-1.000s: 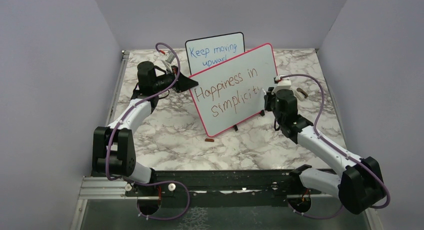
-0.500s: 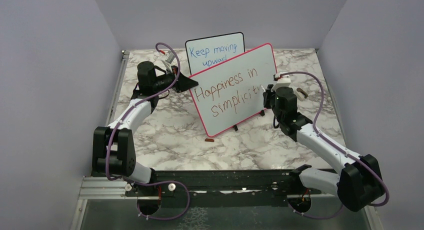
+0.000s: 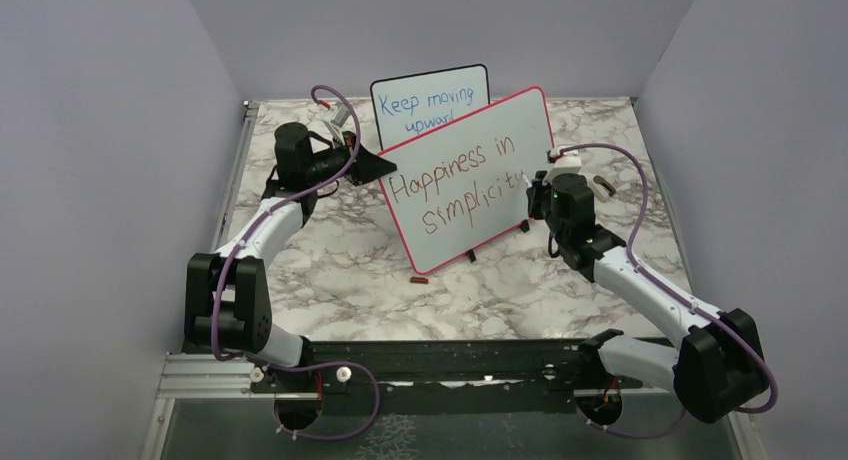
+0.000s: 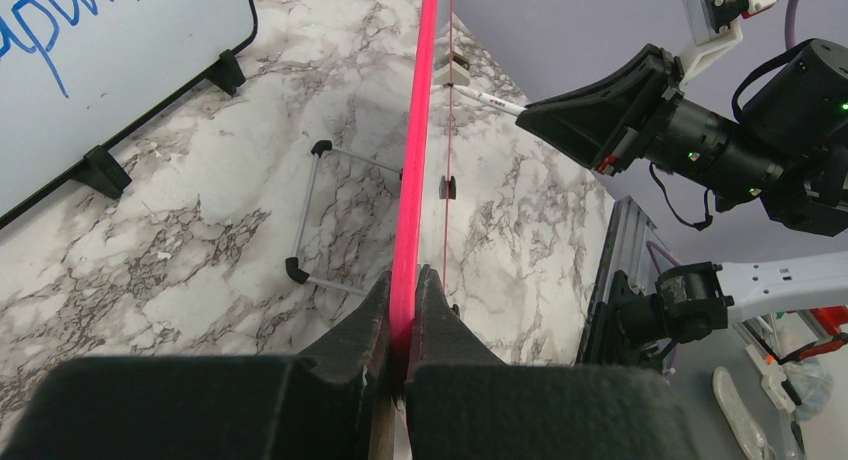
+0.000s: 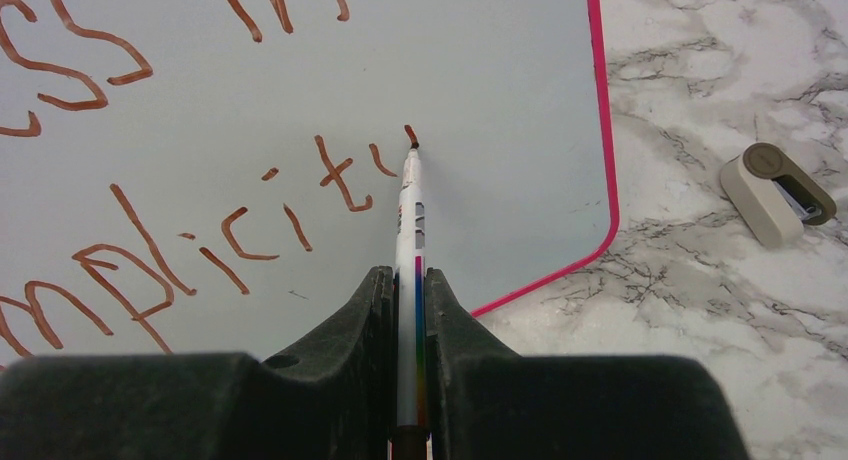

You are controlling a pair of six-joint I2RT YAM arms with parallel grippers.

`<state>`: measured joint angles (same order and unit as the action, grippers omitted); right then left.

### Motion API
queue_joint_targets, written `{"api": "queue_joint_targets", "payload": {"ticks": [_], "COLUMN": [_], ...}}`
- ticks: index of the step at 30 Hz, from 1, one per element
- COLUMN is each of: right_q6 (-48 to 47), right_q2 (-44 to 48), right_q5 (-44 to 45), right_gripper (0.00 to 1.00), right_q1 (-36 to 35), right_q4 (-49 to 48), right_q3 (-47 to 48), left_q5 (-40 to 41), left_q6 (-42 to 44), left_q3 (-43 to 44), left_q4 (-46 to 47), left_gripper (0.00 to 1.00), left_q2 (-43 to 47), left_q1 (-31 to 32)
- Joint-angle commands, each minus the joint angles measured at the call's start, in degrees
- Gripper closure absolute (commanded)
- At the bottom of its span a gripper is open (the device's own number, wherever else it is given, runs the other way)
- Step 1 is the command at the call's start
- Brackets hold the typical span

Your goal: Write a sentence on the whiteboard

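Top view: I am working both arms at the whiteboard [image 3: 500, 130], which is standing tilted between them. My left gripper [image 3: 374, 165] is pinching its left edge. My right gripper [image 3: 531, 193] is sitting at its right side, just beside the end of the sentence [image 3: 455, 185], which is reading "Happiness in simplicit". A smaller black-framed board [image 3: 430, 100] is standing behind the whiteboard.

Left wrist view: my fingers are closed tight on the whiteboard's pink rim. The board is showing edge-on, running straight ahead from the jaws.

Right wrist view: I am gripping a marker [image 5: 409, 230] between closed fingers. Its long axis is pointing straight ahead out of the jaws, and its tip is touching the board just past the "t", at a short stroke. Bare board is lying to the right of the tip, before the pink rim.

I am judging that the last letter is unfinished. Its strokes belong just ahead and slightly right of my right gripper, the arm nearer that spot.
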<state>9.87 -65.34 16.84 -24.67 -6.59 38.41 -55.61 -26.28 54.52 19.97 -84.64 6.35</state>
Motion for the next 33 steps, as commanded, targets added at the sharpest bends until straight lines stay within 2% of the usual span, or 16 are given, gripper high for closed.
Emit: {"api": "queue_joint_targets", "payload": {"ticks": [1,21,33], "right_q6": [1.63,3.02,4.72], "right_q2": [0.51,3.83,9.68], "right_q5": [-3.61,-12.59,4.04], "right_gripper": [0.99,0.99,0.99], "right_q1": [0.23,0.23,0.59], "right_q4": [5.35,14.45,9.0], "right_q3": [-0.06,-1.84,-3.01], "left_q5": [5.25,5.24,5.34], "left_q6": [6.07,5.98,6.07], "left_q3": [-1.18,-1.17,-1.34], "left_q4": [-6.61,-6.61,-6.61], "left_gripper": [1.0,1.0,1.0], "left_q2": [-2.29,-2.03,-1.67], "left_q1": [0.77,0.82,0.83]}}
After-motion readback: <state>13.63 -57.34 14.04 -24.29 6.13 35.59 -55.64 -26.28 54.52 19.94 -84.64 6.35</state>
